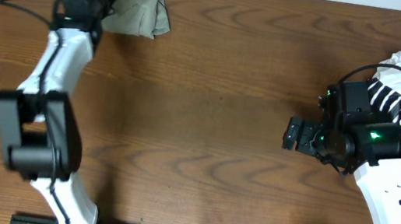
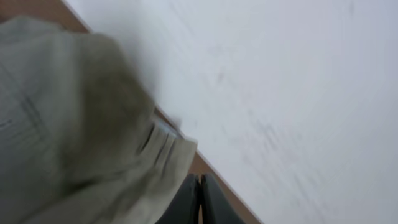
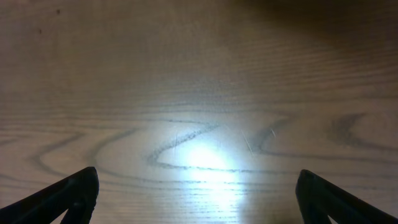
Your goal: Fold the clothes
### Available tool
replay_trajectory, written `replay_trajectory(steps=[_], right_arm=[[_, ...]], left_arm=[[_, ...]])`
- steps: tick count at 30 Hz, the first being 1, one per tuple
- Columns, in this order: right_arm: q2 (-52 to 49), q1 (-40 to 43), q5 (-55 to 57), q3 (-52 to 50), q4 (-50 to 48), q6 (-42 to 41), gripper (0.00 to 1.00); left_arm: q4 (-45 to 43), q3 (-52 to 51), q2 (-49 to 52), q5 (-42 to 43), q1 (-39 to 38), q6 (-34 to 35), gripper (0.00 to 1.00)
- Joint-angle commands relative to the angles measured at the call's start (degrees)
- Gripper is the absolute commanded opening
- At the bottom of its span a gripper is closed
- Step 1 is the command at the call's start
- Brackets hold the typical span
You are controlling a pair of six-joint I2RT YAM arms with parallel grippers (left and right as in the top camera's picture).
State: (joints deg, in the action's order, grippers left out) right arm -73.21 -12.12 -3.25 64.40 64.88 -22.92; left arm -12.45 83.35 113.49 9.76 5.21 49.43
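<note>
Khaki-beige cloth: the clothes (image 1: 140,8), a pair of trousers bunched into a soft, creased heap at the far left corner of the table, its far side right at the table's far edge.
Cloth surface, left wrist view: blurred; a light weave with a stitched seam of close parallel rows and deep, shadowed folds.
Table (image 1: 211,90): brown wood, slightly glossy, with long looping grain; the right wrist view shows a bright patch of glare on it.
Left gripper (image 2: 199,198): two dark, smooth fingers pressed flat together with only a thin line between them; the cloth's edge lies against the left one, and I cannot tell whether a fold is caught between them.
Left arm (image 1: 57,68): white shells and black joints, reaching from the near edge to the far left corner, its black head overlapping the heap's left side.
Right gripper (image 1: 297,133): jaws wide apart; dark, wedge-shaped fingers sit at the two lower corners of its own view with only bare wood between them; right of the table's middle, well apart from the clothes.
Pale surface (image 2: 298,93): smooth and whitish, beyond the table's far edge.
</note>
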Motion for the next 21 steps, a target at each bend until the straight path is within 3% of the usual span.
replay_trajectory(steps=[1,7,11,14,21], right_arm=[[0.83,0.09,0.0,0.63,0.66,0.94,0.99],[0.83,0.09,0.02,0.63,0.7,1.79,0.99],[0.83,0.09,0.02,0.63,0.72,1.79,0.99],[0.83,0.09,0.02,0.63,0.72,1.79,0.99],[0.83,0.09,0.0,0.63,0.9,1.79,0.99]], left_arm=[[-6.69,0.15,7.3,-4.74,-0.55,-0.94,0.06],[-15.28,0.15,17.84,-9.94,-0.52,-1.66,0.06],[-15.61,0.15,21.4,-11.08,-0.52,-8.24,0.06],[-16.2,0.15,21.07,-9.99,-0.52,-11.82,0.06],[-17.25,0.15,13.27,-8.68,-1.27,-11.93,0.06]])
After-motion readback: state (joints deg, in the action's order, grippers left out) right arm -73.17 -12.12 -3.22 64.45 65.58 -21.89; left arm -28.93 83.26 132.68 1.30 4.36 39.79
